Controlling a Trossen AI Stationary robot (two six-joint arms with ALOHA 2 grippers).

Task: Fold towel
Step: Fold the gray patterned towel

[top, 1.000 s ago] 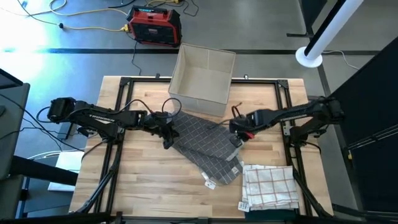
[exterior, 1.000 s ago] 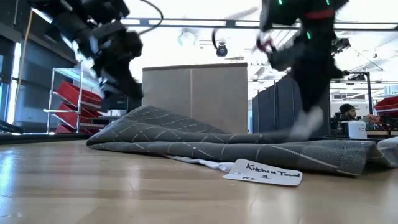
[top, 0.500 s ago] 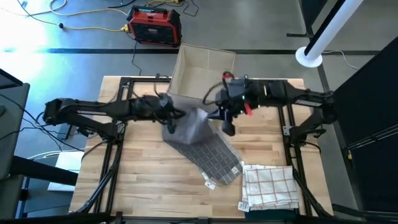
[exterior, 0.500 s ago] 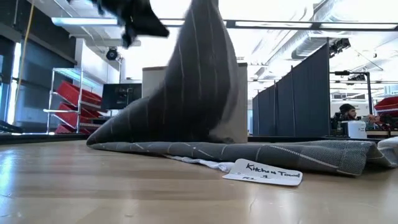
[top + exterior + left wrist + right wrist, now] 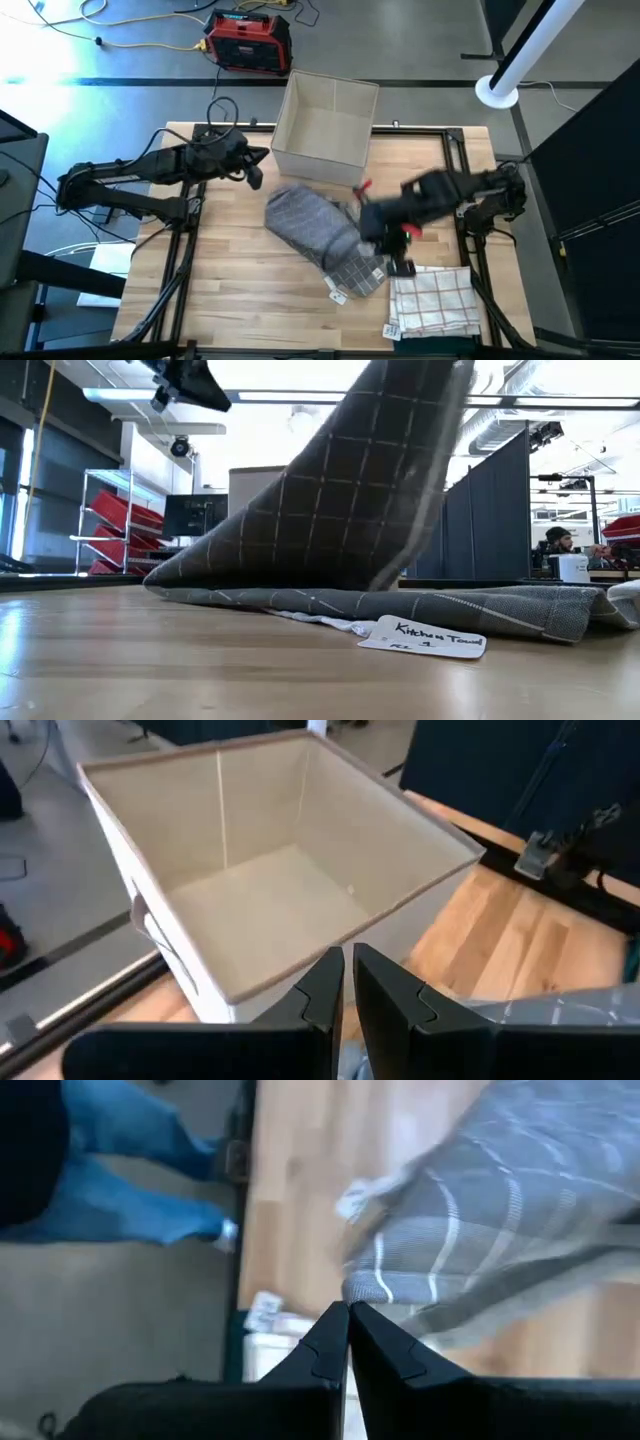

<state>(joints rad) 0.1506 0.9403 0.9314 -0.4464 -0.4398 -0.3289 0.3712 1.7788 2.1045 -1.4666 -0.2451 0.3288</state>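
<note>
We see the grey towel (image 5: 318, 232) mid-worktop, draped in a soft hump — limp and light, best pinched at corners. Both the left gripper (image 5: 347, 982) and the right gripper (image 5: 347, 1338) are closed, the left empty, the right holding the towel's edge.

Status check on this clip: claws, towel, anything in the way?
Left claw shut, empty, near box. Right claw shut, by grey towel, part-folded. Checked towel lies close by.

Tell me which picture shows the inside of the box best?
The left wrist view: it looks straight into the open box, floor and walls. The high view shows the box smaller; the low view hides it behind the gray towel.
</note>
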